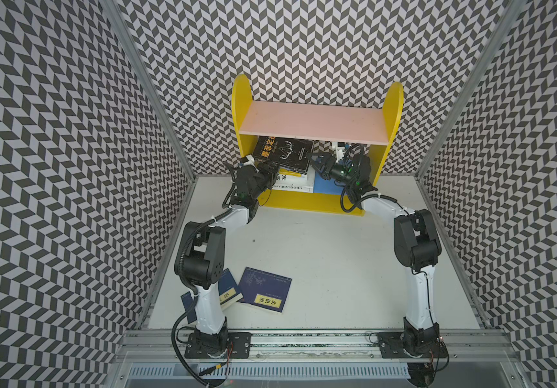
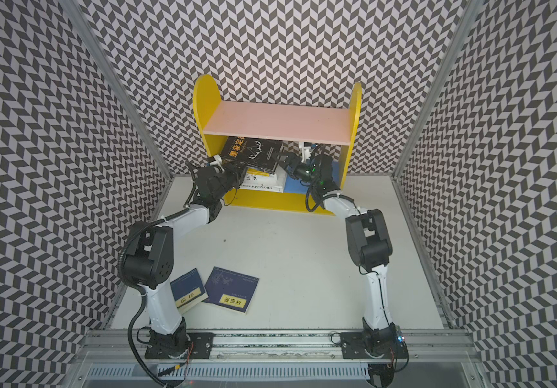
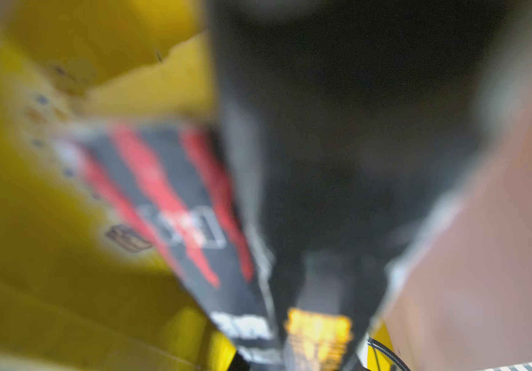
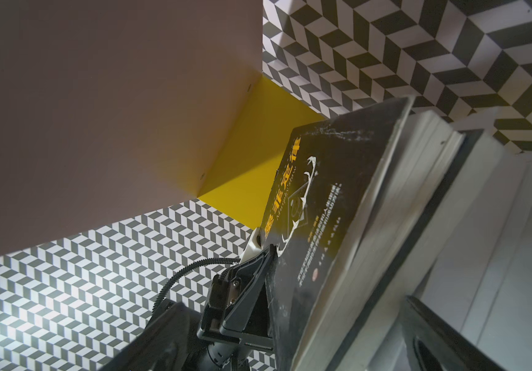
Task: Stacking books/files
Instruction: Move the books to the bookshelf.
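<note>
A black book with yellow lettering (image 1: 284, 153) (image 2: 253, 153) (image 4: 322, 199) lies tilted on top of a stack of books (image 1: 292, 186) (image 2: 263, 184) in the yellow shelf's lower bay. My left gripper (image 1: 272, 168) (image 2: 242, 168) (image 4: 258, 273) is shut on that book's near left corner. Just off its right edge, my right gripper (image 1: 314, 163) (image 2: 284, 161) stands open, holding nothing. In the blurred left wrist view a black book with red stripes (image 3: 168, 199) lies below the held one. Two navy books (image 1: 265, 289) (image 1: 228, 289) (image 2: 231, 289) (image 2: 188, 292) with yellow labels lie on the table at the front left.
The yellow bookshelf (image 1: 393, 107) (image 2: 354, 111) stands against the back wall, its pink upper board (image 1: 314, 122) (image 2: 280, 122) close above both grippers. Its blue floor (image 1: 324, 184) shows to the right of the stack. Patterned walls enclose the white table (image 1: 321, 255).
</note>
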### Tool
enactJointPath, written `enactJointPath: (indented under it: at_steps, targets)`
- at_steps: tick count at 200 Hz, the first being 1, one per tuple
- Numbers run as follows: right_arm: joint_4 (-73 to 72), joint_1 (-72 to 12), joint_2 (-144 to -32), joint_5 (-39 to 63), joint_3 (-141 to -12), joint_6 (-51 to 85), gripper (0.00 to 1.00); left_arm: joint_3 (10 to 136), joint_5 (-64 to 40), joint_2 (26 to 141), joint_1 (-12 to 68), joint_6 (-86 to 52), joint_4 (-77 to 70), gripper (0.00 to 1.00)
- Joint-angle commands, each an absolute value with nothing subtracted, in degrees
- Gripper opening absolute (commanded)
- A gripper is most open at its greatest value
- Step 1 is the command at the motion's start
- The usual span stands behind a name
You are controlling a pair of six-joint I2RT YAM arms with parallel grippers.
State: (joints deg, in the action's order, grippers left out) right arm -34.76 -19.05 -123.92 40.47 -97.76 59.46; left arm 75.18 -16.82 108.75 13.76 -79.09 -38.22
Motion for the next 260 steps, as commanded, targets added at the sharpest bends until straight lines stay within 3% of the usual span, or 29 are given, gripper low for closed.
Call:
enactJointPath:
  at_steps: [1, 106, 177, 234, 260]
  targets:
    - [-35.31, -20.85, -121.01, 39.06, -99.47, 56.15, 1.0, 75.45, -13.47, 103.27, 12.92, -77.52, -44.4, 0.0]
    - [-30.55, -22.37, -121.86, 38.24, -103.01, 53.07, 1.0, 74.1, -12.92, 102.49, 12.17, -76.69, -41.1, 0.0]
    - [-29.25, -23.2, -123.09, 37.74, -104.84, 52.88, 1.0, 74.51, -13.45, 101.62, 12.13, -75.52, -36.13, 0.55]
    - [-28.99, -23.91, -123.57, 37.23, -105.36, 52.91, 1.0, 74.97, -13.52, 100.41, 11.87, -73.89, -30.79, 0.74]
    - [-28.91, -23.91, -123.96, 36.52, -105.72, 53.15, 1.0, 77.08, -15.59, 101.13, 11.94, -72.52, -27.57, 0.78]
